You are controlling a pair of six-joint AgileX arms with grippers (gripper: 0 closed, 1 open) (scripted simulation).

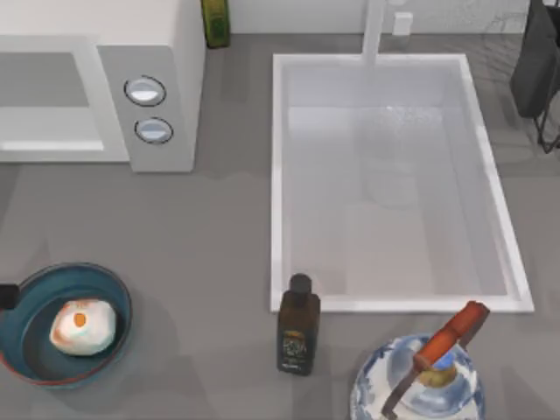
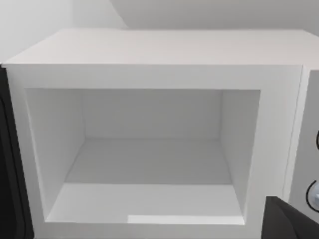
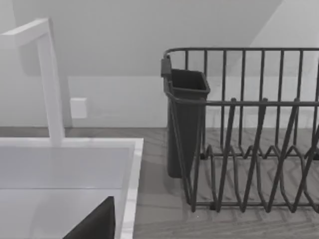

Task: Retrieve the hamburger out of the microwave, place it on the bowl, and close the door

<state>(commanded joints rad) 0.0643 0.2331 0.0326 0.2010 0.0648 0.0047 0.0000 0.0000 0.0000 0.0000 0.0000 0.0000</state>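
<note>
The hamburger (image 1: 81, 325), a pale bun with an orange spot, lies inside the blue bowl (image 1: 122, 302) at the table's front left. The white microwave (image 1: 153, 52) stands at the back left, its two knobs facing forward. In the left wrist view its cavity (image 2: 149, 159) gapes open and bare. A dark upright strip (image 2: 10, 164) at the cavity's left looks like the door swung open. A dark corner of my left gripper (image 2: 291, 221) shows in front of the microwave. A dark piece of my right gripper (image 3: 94, 224) shows over the sink's rim.
A white sink (image 1: 278, 175) with a faucet (image 1: 374, 31) fills the middle and right. A brown bottle (image 1: 298, 325) and a blue-and-white teapot with a red handle (image 1: 420, 385) stand in front of it. A dark dish rack (image 3: 249, 149) sits back right, a green bottle (image 1: 215, 22) just right of the microwave.
</note>
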